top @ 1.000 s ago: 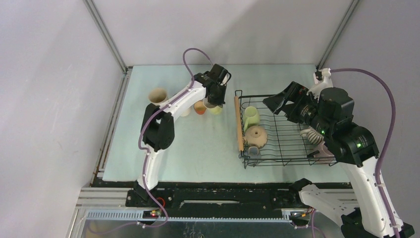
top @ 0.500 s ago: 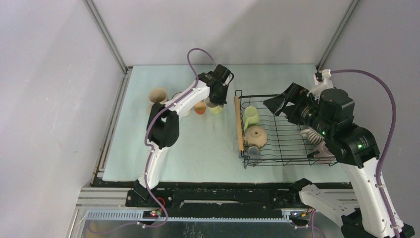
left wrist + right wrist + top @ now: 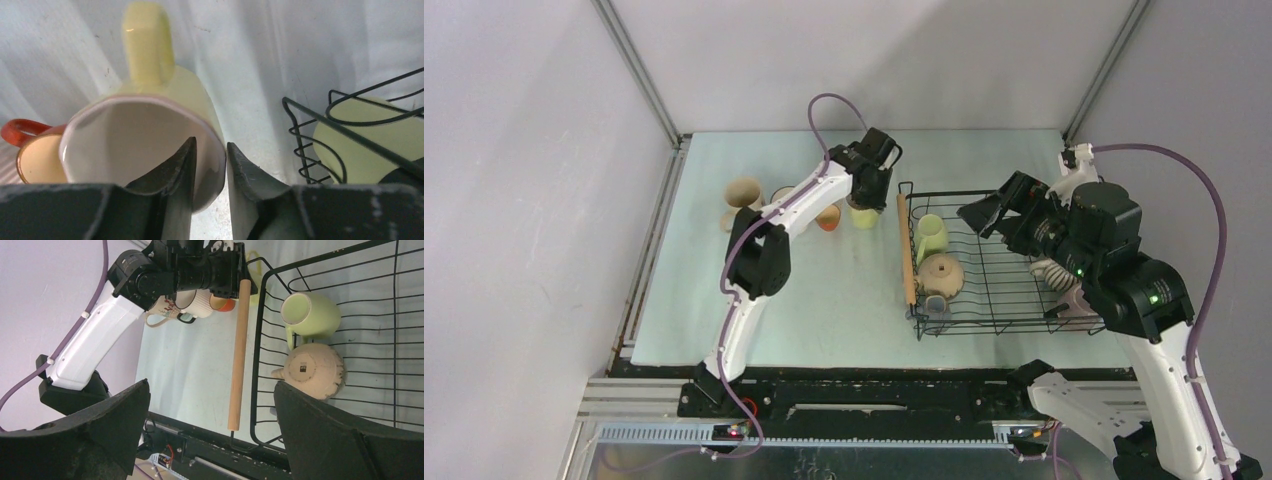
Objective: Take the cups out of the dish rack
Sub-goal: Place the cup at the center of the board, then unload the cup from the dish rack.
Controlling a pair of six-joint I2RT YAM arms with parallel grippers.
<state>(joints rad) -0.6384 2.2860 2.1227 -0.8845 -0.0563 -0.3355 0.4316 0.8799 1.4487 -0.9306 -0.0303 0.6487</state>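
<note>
A pale yellow cup stands upright on the table just left of the dish rack, next to an orange-red cup. My left gripper straddles the yellow cup's rim, one finger inside and one outside, slightly open with a gap at the inner wall. Seen from above, the left gripper is over that cup. The rack holds a pale green cup, an upturned tan cup, a grey cup and a ribbed cream cup. My right gripper hovers open and empty above the rack.
A tan cup and a cream cup stand on the table left of the orange one. The rack's wooden handle lies between the set-down cups and the rack. Metal frame posts rise at the back corners.
The left gripper has shifted a little right with the yellow cup, and its jaws have loosened from the rim. The right arm has barely moved.
</note>
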